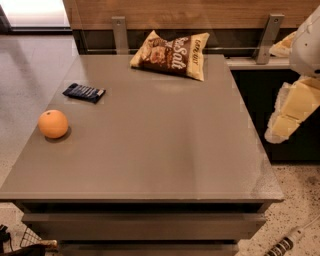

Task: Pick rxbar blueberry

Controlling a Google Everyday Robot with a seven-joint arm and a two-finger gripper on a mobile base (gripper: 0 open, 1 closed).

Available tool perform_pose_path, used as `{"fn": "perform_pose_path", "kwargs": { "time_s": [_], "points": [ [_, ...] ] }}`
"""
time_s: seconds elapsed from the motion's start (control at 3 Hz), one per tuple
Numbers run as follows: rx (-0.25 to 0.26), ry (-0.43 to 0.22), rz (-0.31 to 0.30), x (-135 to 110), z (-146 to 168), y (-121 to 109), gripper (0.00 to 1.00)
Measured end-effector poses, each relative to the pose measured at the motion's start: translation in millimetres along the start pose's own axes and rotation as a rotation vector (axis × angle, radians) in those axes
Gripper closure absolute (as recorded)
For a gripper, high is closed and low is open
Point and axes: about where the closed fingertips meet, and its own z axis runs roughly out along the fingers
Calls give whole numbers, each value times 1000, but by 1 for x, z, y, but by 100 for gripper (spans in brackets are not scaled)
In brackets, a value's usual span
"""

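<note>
A flat grey table [150,150] filled most of the view, with a wood-panelled wall [200,10] behind it and pale speckled floor [300,190] to either side. Near the table's left edge sat an orange [53,123]. Just behind the orange, further from the camera and slightly to the right, the rxbar blueberry [84,92] lay flat. It was a small dark navy wrapper with pale lettering, apart from the orange. At the back centre of the table, a tan-and-brown chip bag [171,55] lay near the rear edge. It sat between 2 grey metal brackets [120,34] on the wall. At the far right, beyond the table's right edge, my gripper [287,117] hung in the air, pale yellow and angled downward. It was well apart from the bar. It was spread wide open.
</note>
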Motion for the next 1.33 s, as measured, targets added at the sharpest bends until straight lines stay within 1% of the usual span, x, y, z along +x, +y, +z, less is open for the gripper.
{"fn": "perform_pose_path", "kwargs": {
  "time_s": [0.33, 0.67, 1.0, 1.33],
  "points": [
    [37, -218, 34, -41, 25, -33, 0],
    [58, -396, 56, -80, 46, -57, 0],
    [50, -523, 81, -112, 69, -68, 0],
    [33, -631, 114, -136, 92, -75, 0]
  ]
}}
